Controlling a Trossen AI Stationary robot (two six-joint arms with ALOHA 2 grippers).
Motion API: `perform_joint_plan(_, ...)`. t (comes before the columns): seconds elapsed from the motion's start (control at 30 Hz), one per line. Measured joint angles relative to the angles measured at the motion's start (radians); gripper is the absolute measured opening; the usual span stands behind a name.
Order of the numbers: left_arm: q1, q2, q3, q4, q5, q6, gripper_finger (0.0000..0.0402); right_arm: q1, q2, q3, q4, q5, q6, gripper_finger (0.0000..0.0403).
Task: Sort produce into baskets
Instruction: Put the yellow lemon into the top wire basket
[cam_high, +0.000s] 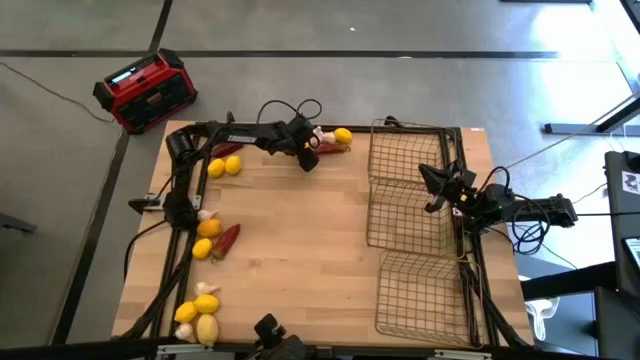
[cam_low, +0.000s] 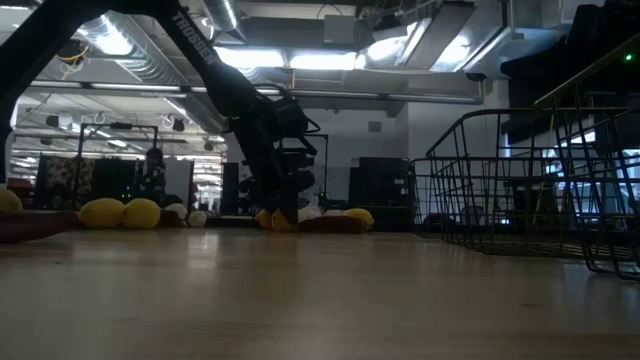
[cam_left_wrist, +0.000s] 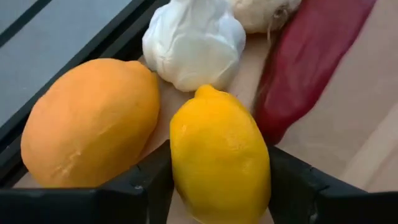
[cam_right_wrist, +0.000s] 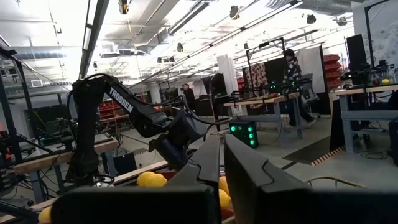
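Overhead, "TROSSEN"-lettered left gripper jaws straddle a lemon; right jaws closed.

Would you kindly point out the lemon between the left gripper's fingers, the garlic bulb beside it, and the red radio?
lemon (cam_left_wrist: 221, 165), left wrist view, middle of peel
garlic bulb (cam_left_wrist: 193, 40), left wrist view, papery side
red radio (cam_high: 146, 91), high view, top face

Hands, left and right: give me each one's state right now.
Left hand: fingers on both sides of a yellow lemon at the table's far edge; a firm grip cannot be told.
Right hand: closed, empty, over the baskets.
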Motion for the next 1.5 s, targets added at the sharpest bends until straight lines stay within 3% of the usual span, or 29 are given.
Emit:
perform_joint_plan(0.47, -0.095, -0.239, 0.000, -0.090, 0.004, 0.040, 0.0179, 0.000, 0.000, 0.000, 0.009, -0.047, 0.003, 0.0026)
perform_joint_plan(0.67, -0.171, -0.334, 0.000, -0.021, 0.111, 0.106, 0.0179, 0.000, 0.000, 0.000, 0.017, -0.171, 0.035, 0.0026)
perform_joint_plan(0.87, -0.250, -0.347, 0.000, 0.086, 0.217, 0.134, 0.0180, 0.000, 0.000, 0.000, 0.026, -0.267, 0.037, 0.0033)
perform_joint_plan(1.27, -0.367, -0.343, 0.000, 0.250, 0.248, 0.185, 0.0180, 0.000, 0.000, 0.000, 0.082, -0.298, 0.093, 0.0201)
perform_joint_plan(1.5, -0.388, -0.343, 0.000, 0.291, 0.247, 0.185, 0.0180, 0.000, 0.047, 0.059, 0.092, -0.338, 0.090, 0.0245)
